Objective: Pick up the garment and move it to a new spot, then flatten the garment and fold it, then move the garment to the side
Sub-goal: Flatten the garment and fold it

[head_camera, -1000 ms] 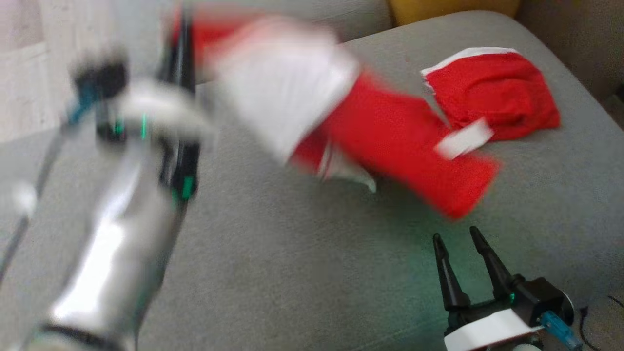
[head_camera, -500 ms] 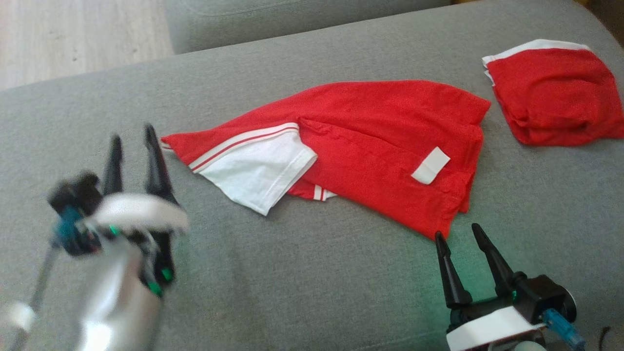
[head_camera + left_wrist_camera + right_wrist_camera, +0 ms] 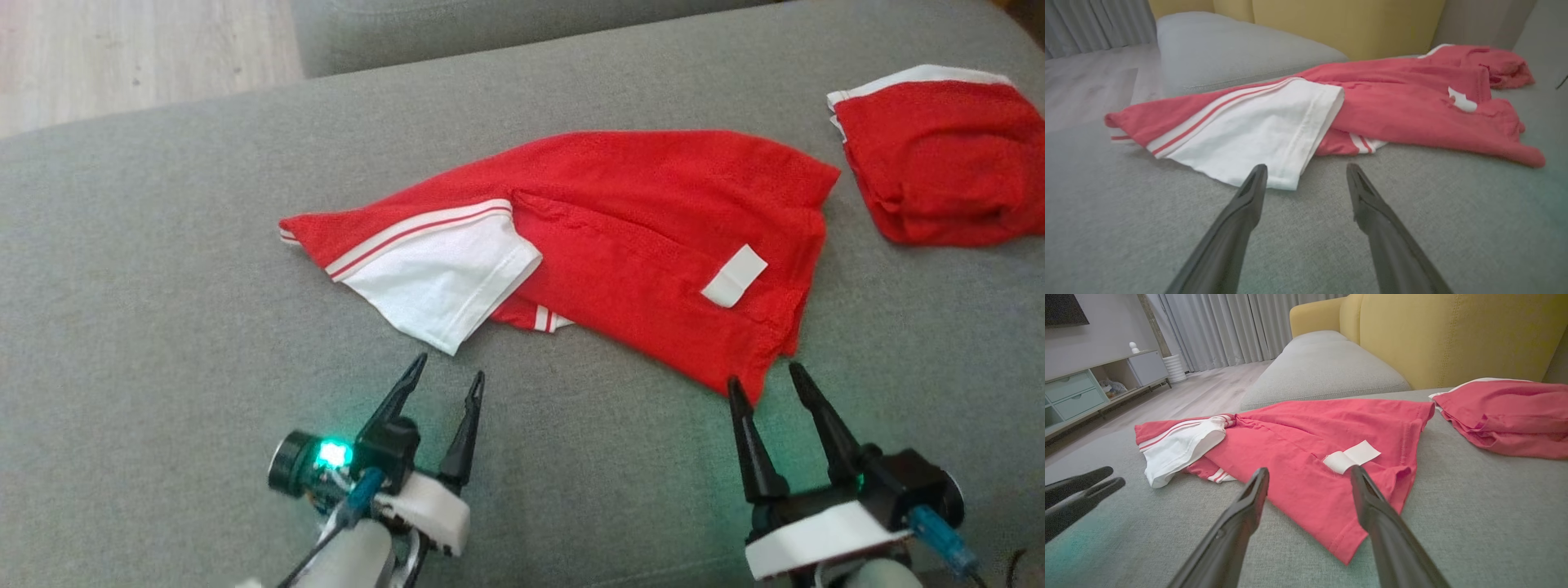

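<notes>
The garment (image 3: pixel 645 220), a red shirt with a white sleeve (image 3: pixel 441 286) and a white label (image 3: pixel 733 276), lies spread and creased on the grey sofa cushion (image 3: pixel 163 269). My left gripper (image 3: pixel 449 369) stands open just short of the white sleeve's tip, holding nothing. In the left wrist view its fingers (image 3: pixel 1306 167) frame the sleeve's near corner (image 3: pixel 1257 134). Beside the shirt's near red corner my right gripper (image 3: pixel 763 377) is open. In the right wrist view it (image 3: pixel 1309 469) hovers over the red hem (image 3: pixel 1306 428).
A second red garment (image 3: pixel 939 163) lies bunched at the cushion's far right. Beyond it is a yellow sofa back (image 3: pixel 1433 335). Another grey cushion (image 3: pixel 490 24) and wood floor (image 3: pixel 122 57) lie past the far edge. A low cabinet (image 3: pixel 1077 392) stands across the room.
The left gripper opened and let go of the garment, which dropped from the air onto the cushion. The left arm came down near the white sleeve. The right gripper stayed put.
</notes>
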Available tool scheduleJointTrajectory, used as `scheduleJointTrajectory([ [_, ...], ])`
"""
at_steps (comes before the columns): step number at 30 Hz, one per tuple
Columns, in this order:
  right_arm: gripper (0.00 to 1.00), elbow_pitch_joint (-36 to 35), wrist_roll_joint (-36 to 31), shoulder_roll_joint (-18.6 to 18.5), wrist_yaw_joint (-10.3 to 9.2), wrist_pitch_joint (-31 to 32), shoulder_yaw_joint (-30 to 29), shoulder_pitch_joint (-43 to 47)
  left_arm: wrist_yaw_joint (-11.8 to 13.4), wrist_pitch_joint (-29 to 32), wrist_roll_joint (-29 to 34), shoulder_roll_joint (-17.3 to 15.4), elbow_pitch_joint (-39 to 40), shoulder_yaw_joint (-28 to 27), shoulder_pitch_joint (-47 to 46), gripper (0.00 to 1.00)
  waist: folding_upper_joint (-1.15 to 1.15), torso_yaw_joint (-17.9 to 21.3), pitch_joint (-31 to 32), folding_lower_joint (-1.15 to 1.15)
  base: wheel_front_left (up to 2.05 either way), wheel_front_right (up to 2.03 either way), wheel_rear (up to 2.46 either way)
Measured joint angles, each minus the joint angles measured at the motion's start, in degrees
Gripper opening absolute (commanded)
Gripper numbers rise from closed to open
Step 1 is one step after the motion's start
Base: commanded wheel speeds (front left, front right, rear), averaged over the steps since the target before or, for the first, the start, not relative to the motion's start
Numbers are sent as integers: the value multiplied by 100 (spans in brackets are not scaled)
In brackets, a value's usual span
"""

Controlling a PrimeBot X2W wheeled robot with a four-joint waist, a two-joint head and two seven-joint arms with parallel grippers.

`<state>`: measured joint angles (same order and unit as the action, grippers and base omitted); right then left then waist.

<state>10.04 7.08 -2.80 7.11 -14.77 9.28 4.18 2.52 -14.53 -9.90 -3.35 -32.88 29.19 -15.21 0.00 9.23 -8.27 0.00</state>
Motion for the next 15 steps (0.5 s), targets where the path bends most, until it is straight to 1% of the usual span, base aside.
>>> scheduleJointTrajectory([
  [2, 100, -1, 9, 0, 0, 0, 14, -47, -1, 0, 63, 5, -158, 51, -121, 100, 0, 20, -30, 0, 0, 0, 0],
  [8, 100, 13, 48, 2, 0, -1, 87, -192, -29, 0, 54, 24, -951, 87, -725, 100, 0, 181, -185, 0, 0, 0, 0],
  [14, 100, 33, 49, 3, 0, 0, 87, -231, -51, 0, -19, 46, -1522, 102, -973, 100, 0, 315, -270, 0, 0, 0, 0],
  [15, 100, 32, 49, 3, -1, 0, 88, -241, -51, 0, -20, 47, -1567, 112, -994, 81, 0, 329, -279, 0, 0, 0, 0],
])
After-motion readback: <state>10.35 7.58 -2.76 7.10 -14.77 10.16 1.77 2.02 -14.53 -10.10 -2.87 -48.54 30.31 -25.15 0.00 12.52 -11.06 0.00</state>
